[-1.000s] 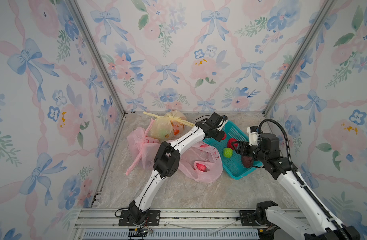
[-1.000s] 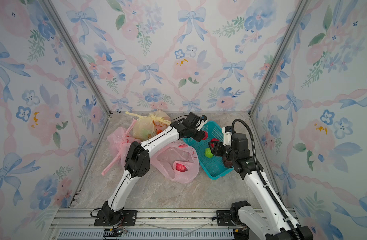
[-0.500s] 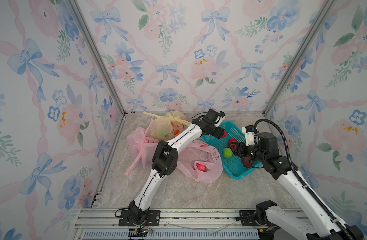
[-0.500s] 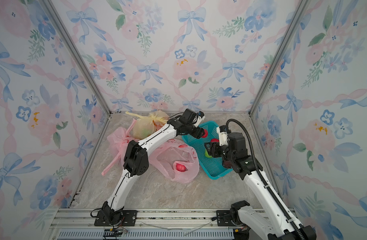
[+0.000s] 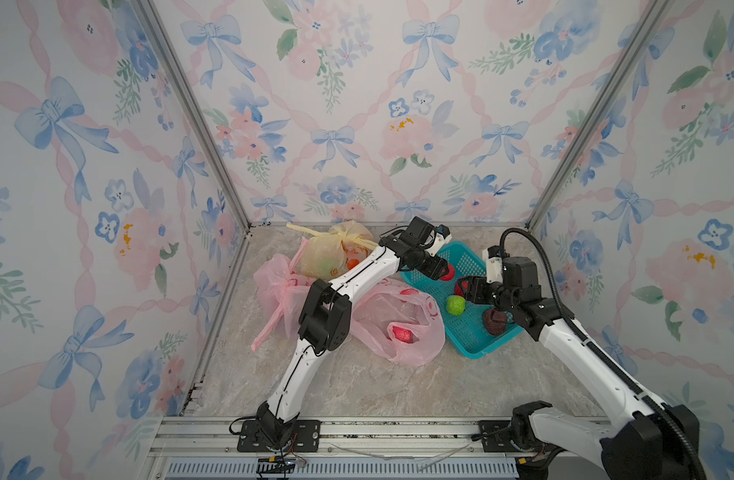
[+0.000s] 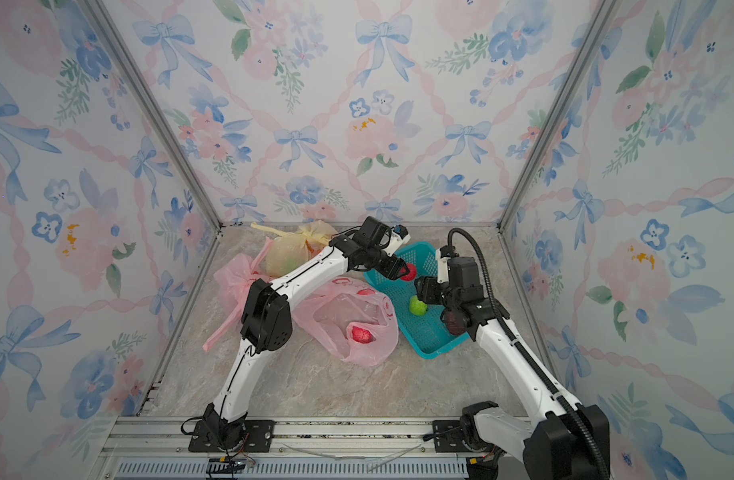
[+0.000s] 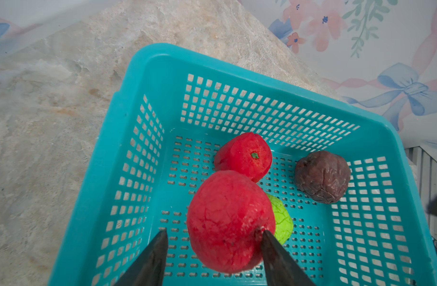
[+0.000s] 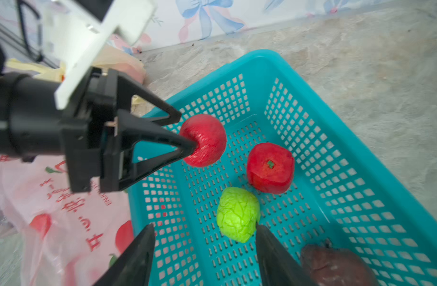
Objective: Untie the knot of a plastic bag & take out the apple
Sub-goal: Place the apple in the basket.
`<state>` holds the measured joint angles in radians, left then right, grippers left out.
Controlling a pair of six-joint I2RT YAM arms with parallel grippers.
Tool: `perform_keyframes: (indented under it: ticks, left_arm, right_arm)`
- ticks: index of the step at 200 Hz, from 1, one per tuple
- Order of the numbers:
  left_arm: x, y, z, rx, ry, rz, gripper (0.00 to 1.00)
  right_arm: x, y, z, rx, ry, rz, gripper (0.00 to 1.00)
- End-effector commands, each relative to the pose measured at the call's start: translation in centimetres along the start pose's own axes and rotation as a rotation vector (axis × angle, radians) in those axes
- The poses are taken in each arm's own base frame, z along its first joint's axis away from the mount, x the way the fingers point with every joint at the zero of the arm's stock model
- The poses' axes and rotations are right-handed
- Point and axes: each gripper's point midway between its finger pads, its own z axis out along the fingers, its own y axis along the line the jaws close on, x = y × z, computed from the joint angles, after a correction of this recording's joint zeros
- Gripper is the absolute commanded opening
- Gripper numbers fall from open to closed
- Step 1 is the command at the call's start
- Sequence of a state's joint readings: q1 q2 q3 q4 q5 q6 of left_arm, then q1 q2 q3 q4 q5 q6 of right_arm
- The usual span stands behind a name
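Observation:
My left gripper (image 7: 213, 231) hangs over the far left part of the teal basket (image 7: 212, 59), jaws open. The red apple (image 7: 230, 220) sits at its fingertips, touching one finger, with a gap to the other. In the right wrist view the apple (image 8: 204, 140) is just past the left gripper (image 8: 187, 131) tips, above the basket floor. My right gripper (image 8: 204, 225) is open and empty over the basket, beside a green fruit (image 8: 238, 214). The slack pink plastic bag (image 5: 398, 328) lies left of the basket with a red fruit (image 5: 400, 333) inside.
The basket (image 5: 471, 354) also holds a second red fruit (image 7: 244, 156) and a dark brown one (image 7: 322, 177). A knotted yellow bag (image 5: 336, 253) and another pink bag (image 5: 274, 286) lie at the back left. Walls close in on three sides.
The left gripper's jaws have spread a little around the apple, and its wrist has shifted slightly over the basket. The right gripper has edged left over the basket.

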<state>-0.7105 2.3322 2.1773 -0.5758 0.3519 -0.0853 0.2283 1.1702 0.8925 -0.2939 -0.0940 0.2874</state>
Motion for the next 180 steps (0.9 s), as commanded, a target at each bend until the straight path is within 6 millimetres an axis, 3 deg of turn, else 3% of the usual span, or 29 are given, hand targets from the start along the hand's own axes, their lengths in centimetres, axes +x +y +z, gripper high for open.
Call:
perform_keyframes:
  ticks: [1, 24, 57, 74, 96, 153, 180]
  left_arm:
    - [-0.4, -1.6, -1.5, 0.041, -0.009, 0.032, 0.62]
    - [0.3, -1.6, -1.1, 0.041, 0.008, 0.032, 0.62]
    - [0.8, -1.8, -0.5, 0.051, 0.022, 0.023, 0.62]
    - [0.9, -1.9, -0.4, 0.057, 0.024, 0.022, 0.62]
    - [0.7, -2.0, -0.3, 0.065, 0.021, 0.019, 0.62]
    - [0.2, -2.4, -1.0, 0.068, 0.007, 0.026, 0.62]
    - [0.1, -2.4, -1.5, 0.063, 0.003, 0.026, 0.62]
  right_arm:
    - [-2.9, -1.9, 1.3, 0.045, -0.078, 0.046, 0.65]
    - [-3.0, -2.3, 3.4, 0.034, -0.058, 0.059, 0.65]
    - [-2.7, -1.0, 5.5, -0.035, -0.016, 0.063, 0.65]
    - [-1.9, 0.1, 6.4, -0.064, 0.024, 0.043, 0.65]
    - [-0.7, 0.0, 7.7, -0.047, 0.069, 0.035, 0.65]
    - [1.5, -1.5, 9.9, 0.003, 0.137, 0.046, 0.65]
    - [1.6, -1.5, 9.6, 0.003, 0.14, 0.045, 0.65]
